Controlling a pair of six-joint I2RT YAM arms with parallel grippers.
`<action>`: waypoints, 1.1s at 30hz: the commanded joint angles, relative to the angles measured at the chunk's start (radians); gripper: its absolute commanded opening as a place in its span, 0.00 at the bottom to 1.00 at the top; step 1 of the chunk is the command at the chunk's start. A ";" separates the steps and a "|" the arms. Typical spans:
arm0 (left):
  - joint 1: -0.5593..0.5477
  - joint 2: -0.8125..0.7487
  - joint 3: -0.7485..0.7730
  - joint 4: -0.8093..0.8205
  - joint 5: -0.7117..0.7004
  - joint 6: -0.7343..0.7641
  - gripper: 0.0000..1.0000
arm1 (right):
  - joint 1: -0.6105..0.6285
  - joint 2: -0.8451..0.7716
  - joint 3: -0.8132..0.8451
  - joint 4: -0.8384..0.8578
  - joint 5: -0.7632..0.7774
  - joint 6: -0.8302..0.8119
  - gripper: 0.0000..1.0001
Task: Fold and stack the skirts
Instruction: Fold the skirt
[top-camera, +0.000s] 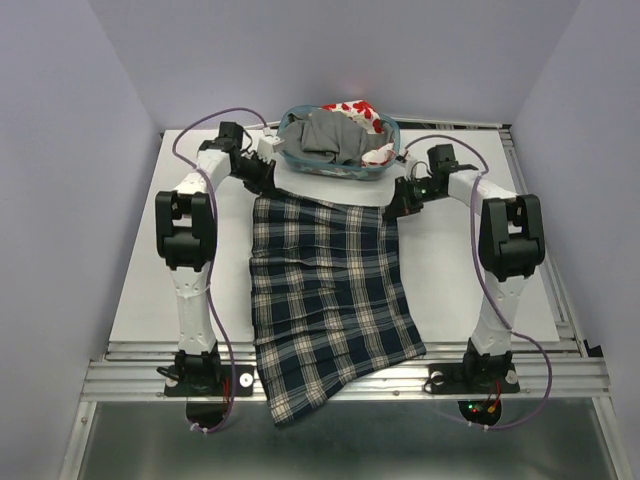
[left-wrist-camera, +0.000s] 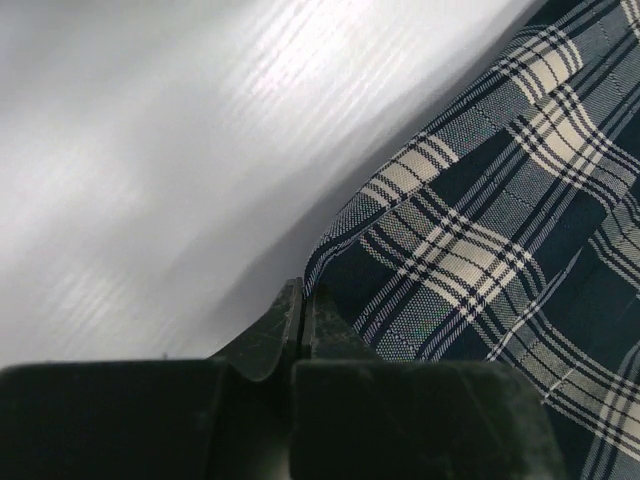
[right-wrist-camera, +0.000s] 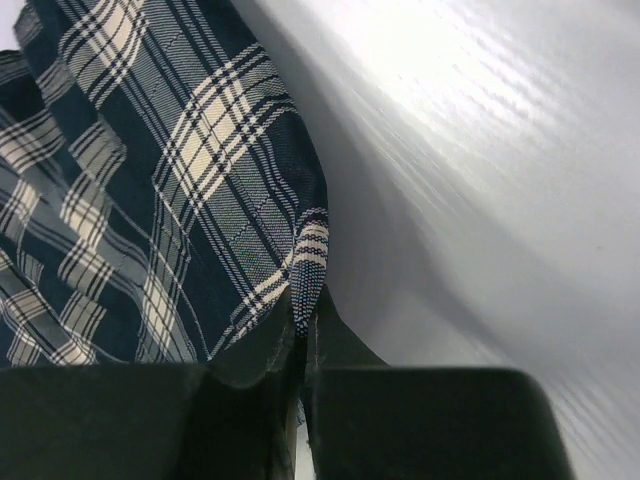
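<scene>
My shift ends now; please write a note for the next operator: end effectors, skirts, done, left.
Left end effector: shut on far left corner of the plaid skirt.
Right end effector: shut on its far right corner.
It lies spread on the table, near hem overhanging; grey skirt and red-print skirt in the basket.
Done: none folded.
Left: fold all three, stack.

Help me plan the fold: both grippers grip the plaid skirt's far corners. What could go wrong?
Left gripper and right gripper each pinch a mere sliver of the plaid skirt; a corner could slip on lifting. Its near hem overhangs the table edge and may drag. The teal basket close behind might get nudged.
</scene>
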 joint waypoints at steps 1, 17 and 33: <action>0.014 -0.112 0.146 -0.045 -0.066 0.065 0.00 | -0.032 -0.146 0.027 0.008 0.036 -0.061 0.01; 0.002 -0.090 0.537 0.062 -0.164 0.029 0.00 | -0.061 -0.085 0.335 0.010 0.078 -0.127 0.01; -0.099 -0.705 -0.267 0.092 -0.134 0.257 0.00 | -0.061 -0.453 -0.084 0.057 -0.044 -0.576 0.01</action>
